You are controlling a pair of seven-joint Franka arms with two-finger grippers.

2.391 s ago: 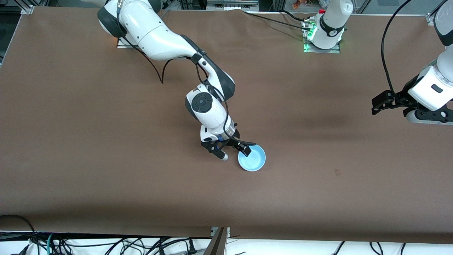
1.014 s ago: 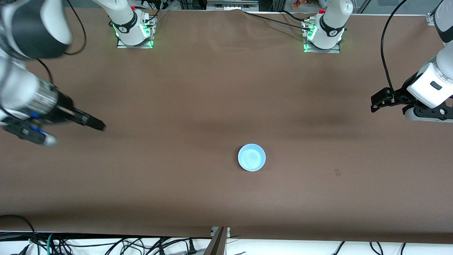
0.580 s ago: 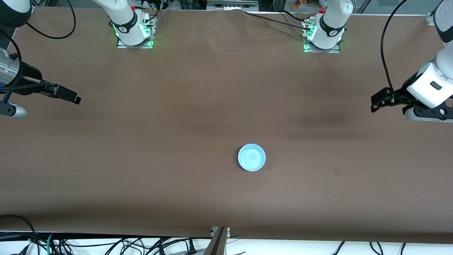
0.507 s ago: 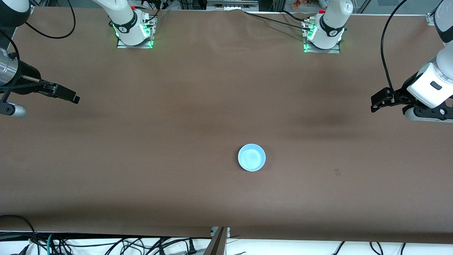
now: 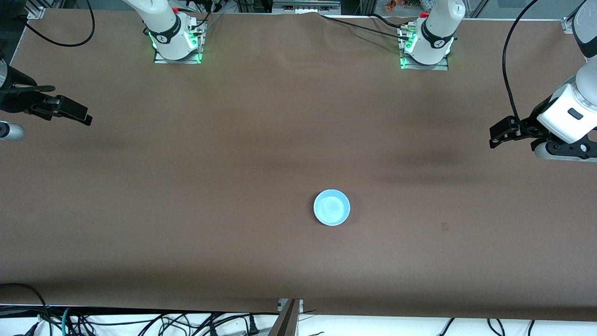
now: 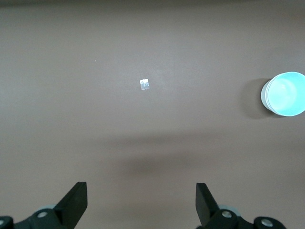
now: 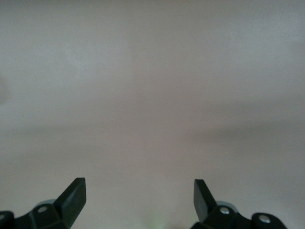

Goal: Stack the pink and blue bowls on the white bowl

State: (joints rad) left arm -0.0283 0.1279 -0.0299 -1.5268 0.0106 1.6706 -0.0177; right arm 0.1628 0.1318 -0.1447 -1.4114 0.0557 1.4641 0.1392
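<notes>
Blue bowl (image 5: pixel 331 207) sits upright on the brown table (image 5: pixel 233 186), roughly mid-table and toward the front camera's edge, well apart from both arms. In the left wrist view the same bowl (image 6: pixel 284 94) shows a pale wall below the blue rim, which may be another bowl nested under it; cannot tell for certain which one, and no pink bowl or white bowl is visible as a separate item anywhere on the table. A small pale scrap (image 6: pixel 145 84) lies on the table near the bowl, toward the left arm's end. Right gripper (image 5: pixel 46 109) hangs over the right arm's end of the table, fingers spread wide, nothing held; its wrist view shows only bare tabletop between the fingers (image 7: pixel 72 195). Left gripper (image 5: pixel 501 135) waits over the left arm's end of the table, also spread wide and empty. Judgement: with only one stack-like item visible, blue on top, and both grippers clear of it, the stacking looks finished or very nearly so; nothing obvious is left to pick up.
</notes>
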